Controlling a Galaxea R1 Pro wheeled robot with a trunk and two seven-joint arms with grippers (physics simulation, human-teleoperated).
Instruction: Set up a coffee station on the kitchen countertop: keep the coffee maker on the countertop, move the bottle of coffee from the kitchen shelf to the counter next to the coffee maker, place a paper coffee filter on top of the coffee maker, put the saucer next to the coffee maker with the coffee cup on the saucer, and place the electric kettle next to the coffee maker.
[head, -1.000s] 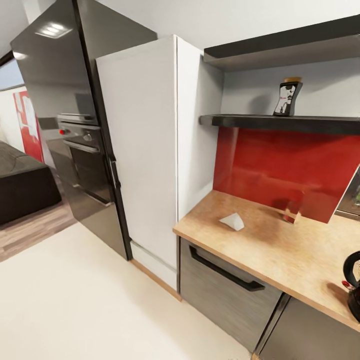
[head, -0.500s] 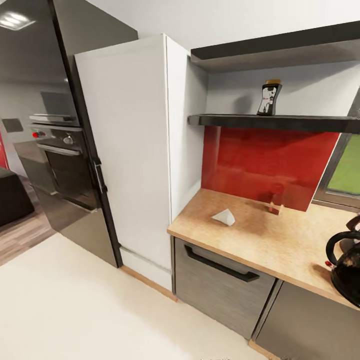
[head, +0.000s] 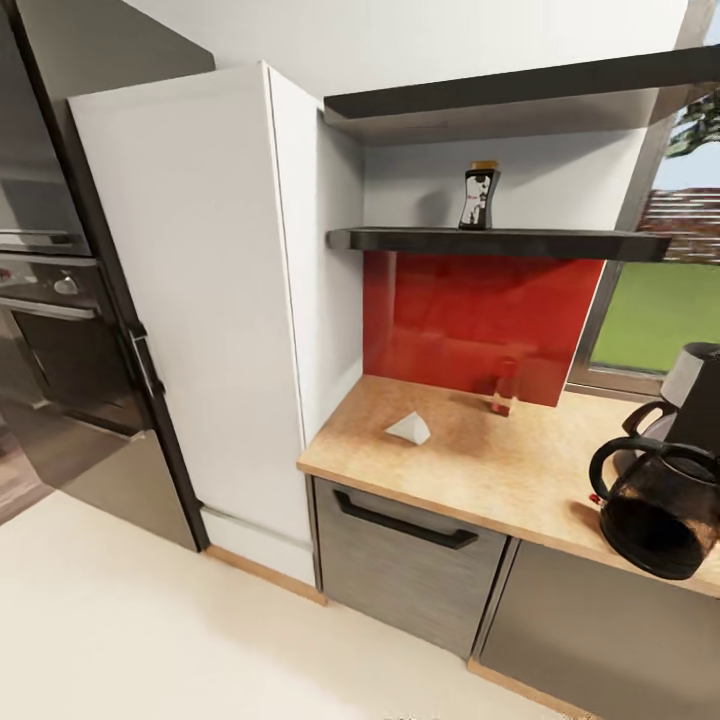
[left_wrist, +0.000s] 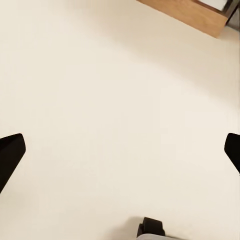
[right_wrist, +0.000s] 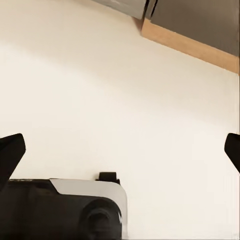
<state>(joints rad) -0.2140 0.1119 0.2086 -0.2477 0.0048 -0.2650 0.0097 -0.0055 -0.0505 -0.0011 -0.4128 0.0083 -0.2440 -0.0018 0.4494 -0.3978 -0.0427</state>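
1. I am on the approach with nothing in hand: the left gripper (left_wrist: 120, 150) and right gripper (right_wrist: 120, 150) hang spread wide over the pale floor (left_wrist: 100, 100).
2. The bottle of coffee (head: 479, 197) stands on the kitchen shelf (head: 500, 242). The paper coffee filter (head: 409, 428) lies near the worktop's (head: 480, 470) left corner, and the electric kettle (head: 665, 490) sits at its front right edge.
3. My next job, I judge, is closing in and reaching up for the bottle.

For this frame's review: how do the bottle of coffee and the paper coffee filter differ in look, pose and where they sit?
The bottle of coffee is dark with a tan cap and a pale label; the paper coffee filter is plain white. The bottle stands upright and tall; the filter lies low, a small wedge shape. The bottle is on the dark shelf; the filter is below on the wooden countertop. Both stand alone, with no gripper near them.
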